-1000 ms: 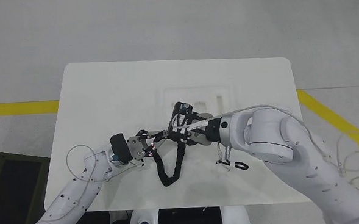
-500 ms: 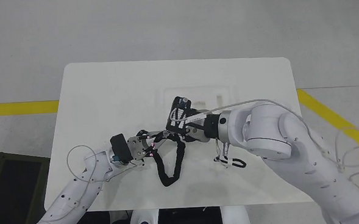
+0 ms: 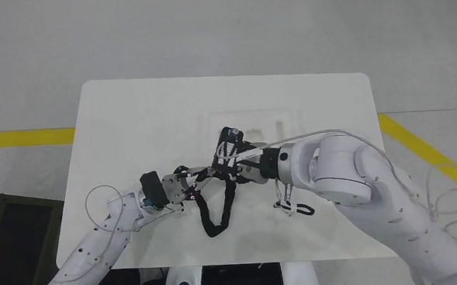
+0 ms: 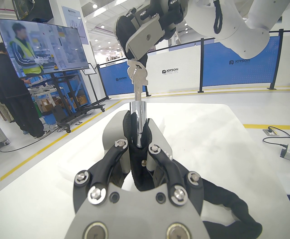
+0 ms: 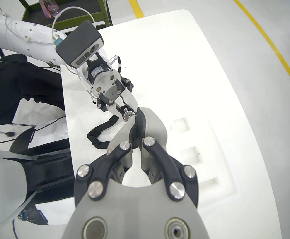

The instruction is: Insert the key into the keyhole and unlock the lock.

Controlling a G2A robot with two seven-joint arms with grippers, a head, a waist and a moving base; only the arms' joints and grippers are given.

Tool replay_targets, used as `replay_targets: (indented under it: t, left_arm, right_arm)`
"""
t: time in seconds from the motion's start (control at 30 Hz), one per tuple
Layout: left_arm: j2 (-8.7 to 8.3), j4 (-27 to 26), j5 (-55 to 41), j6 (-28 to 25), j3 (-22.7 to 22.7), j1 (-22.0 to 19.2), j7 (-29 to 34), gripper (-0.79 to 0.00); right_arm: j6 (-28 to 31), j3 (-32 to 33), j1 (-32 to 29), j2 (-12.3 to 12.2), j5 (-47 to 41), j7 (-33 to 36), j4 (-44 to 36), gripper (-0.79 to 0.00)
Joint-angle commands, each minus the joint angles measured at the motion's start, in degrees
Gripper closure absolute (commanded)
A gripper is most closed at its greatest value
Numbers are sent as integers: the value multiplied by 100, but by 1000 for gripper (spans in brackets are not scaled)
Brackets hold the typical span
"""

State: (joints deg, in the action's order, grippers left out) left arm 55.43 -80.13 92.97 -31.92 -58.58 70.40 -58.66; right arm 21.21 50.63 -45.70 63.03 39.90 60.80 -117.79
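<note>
Left wrist view, mid-frame: our left pincer (image 4: 137, 129) clenches the lock (image 4: 138, 113) upright so the key (image 4: 137, 77), pinched above by our right pincer (image 4: 135, 59), can enter it.

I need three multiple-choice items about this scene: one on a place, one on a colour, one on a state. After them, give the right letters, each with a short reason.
1. Where is the key?
A. In the right gripper, its blade at the end of the lock cylinder.
B. Lying loose, far from the lock cylinder.
C. Hanging below the lock cylinder.

2. What colour is the cable?
A. Red.
B. Yellow.
C. Black.

3. In what state is the left gripper?
A. Open, holding nothing.
B. Shut on the lock cylinder.
C. Shut on the key.

Key: 1 A, the fingers pinch the key's head and its blade meets the cylinder. 2 C, its sleeve shows black. 3 B, its fingers press the cylinder from both sides.
</note>
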Motion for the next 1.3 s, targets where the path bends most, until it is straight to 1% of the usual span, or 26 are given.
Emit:
replay_targets:
  t: [0.0, 0.27, 0.3, 0.33, 0.4, 0.47, 0.53, 0.57, 0.63, 0.7, 0.73, 0.77, 0.87, 1.0, 1.07, 1.2, 1.27]
  left_arm:
    - [1, -8, -2, -1, -16, 11, 0, 0]
    - [8, -22, 23, -29, -45, 29, 6, 0]
    - [9, -21, 21, -27, -49, 31, 7, 0]
    - [10, -15, 17, -38, -53, 33, 11, 0]
    - [11, -1, 3, -74, -63, 33, 16, 0]
    - [9, 15, -25, -133, -87, 30, 9, 0]
    - [2, 27, -42, -186, -125, 30, 10, 0]
    - [-3, 34, -48, -214, -150, 34, 20, 0]
    - [-17, 34, -64, -293, -206, 44, 49, 0]
    - [-35, 20, -74, -380, -270, 61, 101, 0]
    - [-45, 9, -84, -429, -306, 72, 123, 0]
    - [-56, 0, -89, -487, -343, 83, 161, 0]
    - [-88, -38, -196, -769, -451, 113, 299, 0]
    - [-134, -178, -178, -1011, -588, 139, 620, 0]
    - [-154, -282, -98, -994, -656, 164, 798, 0]
    - [-194, -589, 298, -746, -747, 259, 1102, 0]
    - [-208, -699, 395, -759, -761, 304, 1197, 0]
  right_arm:
    - [-12, -77, 71, 15, 36, 100, 12, 0]
    - [-253, -194, 235, 56, 102, 343, 24, 0]
    - [-267, -174, 240, 54, 130, 348, 8, -22]
    - [-258, -150, 240, 50, 157, 352, -16, -74]
    - [-198, -92, 234, 35, 220, 377, -52, -99]
    - [-74, -10, 212, 14, 260, 356, -68, -160]
    - [158, 88, 184, -13, 281, 285, -70, -188]
    - [288, 139, 164, -28, 289, 256, -51, -219]
    - [616, 233, 118, -54, 209, 97, -36, -302]
    - [827, 321, 81, -86, 236, 94, 11, -391]
    - [930, 350, 67, -97, 236, 70, 11, -665]
    - [1026, 378, 66, -110, 294, 83, 10, -785]
    - [1334, 401, 51, -132, 242, 6, 11, -785]
    - [1334, 401, 51, -132, 242, 6, 11, -785]
    - [1334, 401, 51, -132, 242, 6, 11, -785]
    - [1334, 401, 51, -132, 242, 6, 11, -785]
    - [1323, 402, 40, -133, 269, -3, 12, -785]
